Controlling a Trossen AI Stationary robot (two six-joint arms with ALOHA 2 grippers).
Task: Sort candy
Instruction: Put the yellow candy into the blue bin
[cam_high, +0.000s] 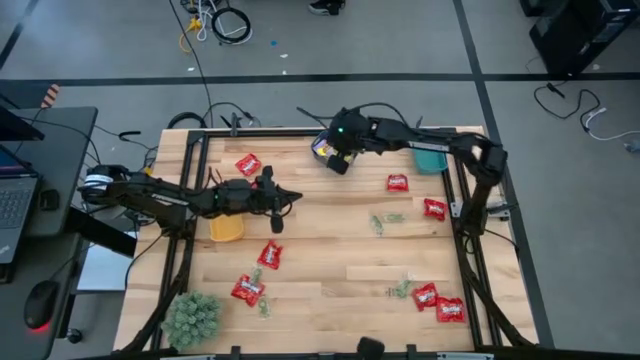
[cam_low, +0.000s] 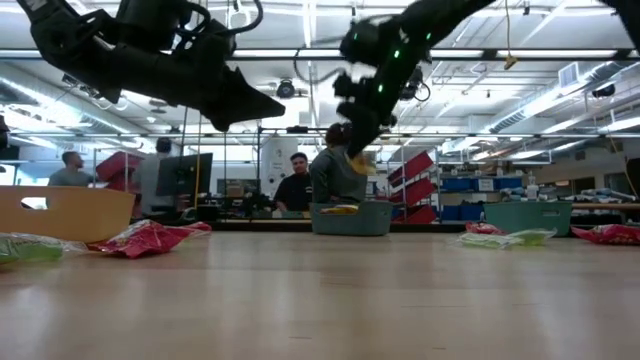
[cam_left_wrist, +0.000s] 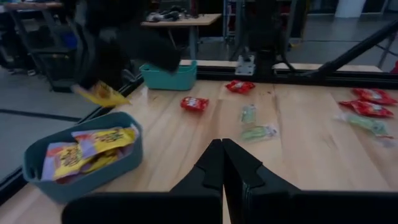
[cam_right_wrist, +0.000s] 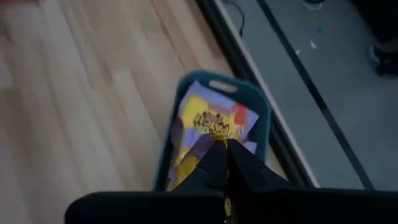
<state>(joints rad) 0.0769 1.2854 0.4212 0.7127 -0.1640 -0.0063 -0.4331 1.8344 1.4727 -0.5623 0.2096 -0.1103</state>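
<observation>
Left to right. Left gripper (cam_high: 277, 222) hovering above bare table, fingers pressed together, holding nothing. Red packets (cam_high: 270, 254) scattered below, pale green pieces (cam_high: 386, 219) mid-table. Right gripper (cam_high: 337, 163) over teal bin (cam_right_wrist: 259, 107) of yellow packets, pinching yellow packet (cam_left_wrist: 102, 94). Risk: early release off-centre dropping packet beside bin; low descent snagging rim, shoving bin toward table edge.

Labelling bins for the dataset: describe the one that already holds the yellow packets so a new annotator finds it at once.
Start at the table's far edge in the high view and find the right gripper near its middle. Directly under its fingers sits a small teal bin stacked with yellow packets. The other teal bin, toward the far right corner, shows no yellow packets, and the yellow bin sits by the left arm.
</observation>
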